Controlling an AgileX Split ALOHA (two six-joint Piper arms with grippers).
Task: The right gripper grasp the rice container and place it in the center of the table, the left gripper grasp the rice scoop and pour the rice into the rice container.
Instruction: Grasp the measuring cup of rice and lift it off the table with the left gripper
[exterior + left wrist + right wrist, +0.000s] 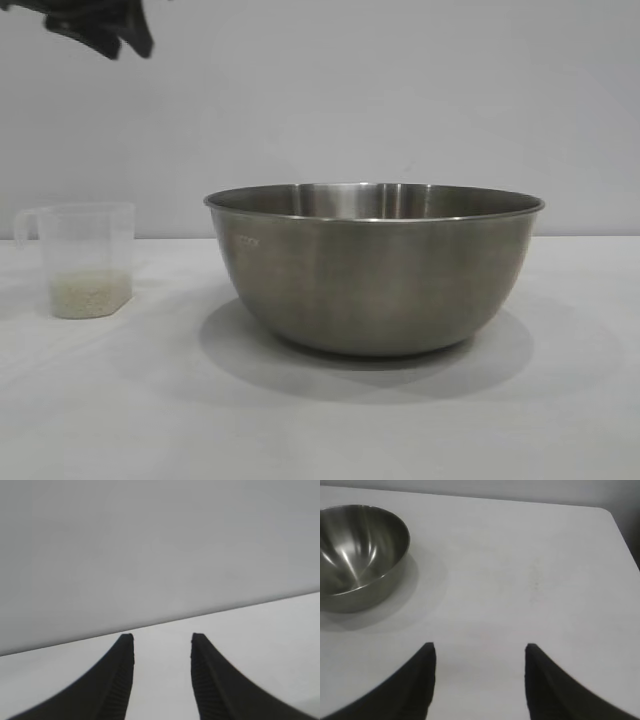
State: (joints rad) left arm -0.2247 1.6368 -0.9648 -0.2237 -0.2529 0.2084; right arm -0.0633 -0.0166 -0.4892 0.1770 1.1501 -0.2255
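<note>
Bowl (pixel 375 270) centred to receive rice (pixel 90 293); your left gripper (pixel 162 645) and right gripper (pixel 480 652), jaws apart and empty, stand clear of it.

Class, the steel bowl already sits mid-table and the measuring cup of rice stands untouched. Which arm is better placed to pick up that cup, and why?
Left. The left end effector hangs above the measuring cup on the bowl's left, empty and open. The right end effector is across the table, the bowl between it and the cup.

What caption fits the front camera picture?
Steel rice container mid-table, rice scoop with rice standing apart, left gripper raised.
</note>
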